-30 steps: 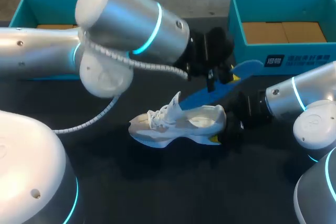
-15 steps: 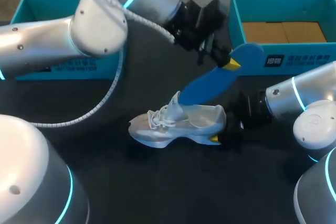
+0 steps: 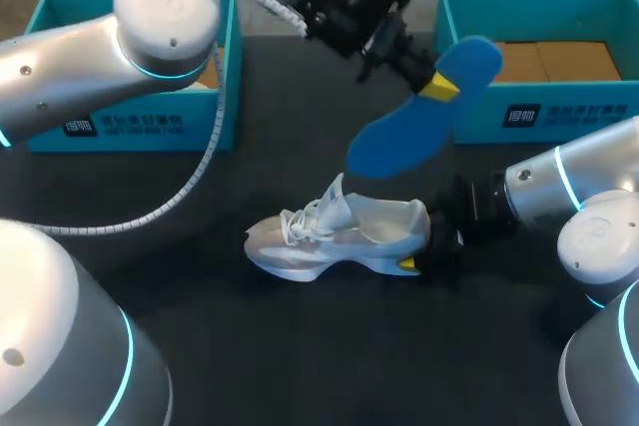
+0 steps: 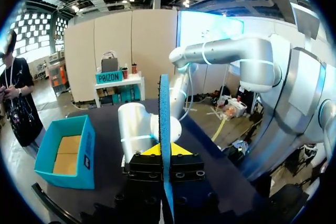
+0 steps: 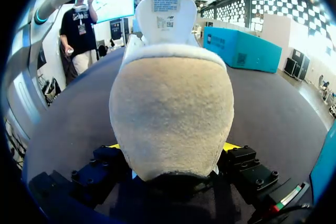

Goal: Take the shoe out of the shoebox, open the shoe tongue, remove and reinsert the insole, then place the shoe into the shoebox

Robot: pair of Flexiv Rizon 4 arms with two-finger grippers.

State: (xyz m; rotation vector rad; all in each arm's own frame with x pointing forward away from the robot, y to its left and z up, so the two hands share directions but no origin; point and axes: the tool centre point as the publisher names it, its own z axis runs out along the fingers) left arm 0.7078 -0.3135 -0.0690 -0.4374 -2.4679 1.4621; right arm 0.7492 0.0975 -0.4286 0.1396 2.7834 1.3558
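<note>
Black desk (image 3: 300,356): carries all items. Left arm (image 3: 110,47) is seen entering from the left of the head view and reaching past the middle. Right arm (image 3: 589,197) is seen entering from the right, low over the desk. Two teal shoeboxes are noted at the far side, well apart: the left shoebox (image 3: 130,127) partly hidden behind the left arm, the right shoebox (image 3: 544,112) standing open, with a brown cardboard floor visible inside. The white shoe (image 3: 339,236) is recorded outside both boxes, standing upright on its sole on the desk between them and nearer the robot. Its toe is pointed toward the left arm's side and its heel toward the right arm; the tongue (image 5: 168,11) is raised above the collar. The blue insole (image 3: 419,117) is found out of the shoe and held tilted in the air. Its lower end is above the shoe's opening and clear of it, and its upper end is seen in front of the right shoebox's wall. Left pincer (image 3: 424,82): clamped on the insole, which is seen edge-on between the yellow tips in the left wrist view (image 4: 164,108). Right pincer (image 3: 419,246): closed on the shoe's heel, with a yellow tip pressed against each side of it in the right wrist view (image 5: 173,150).
</note>
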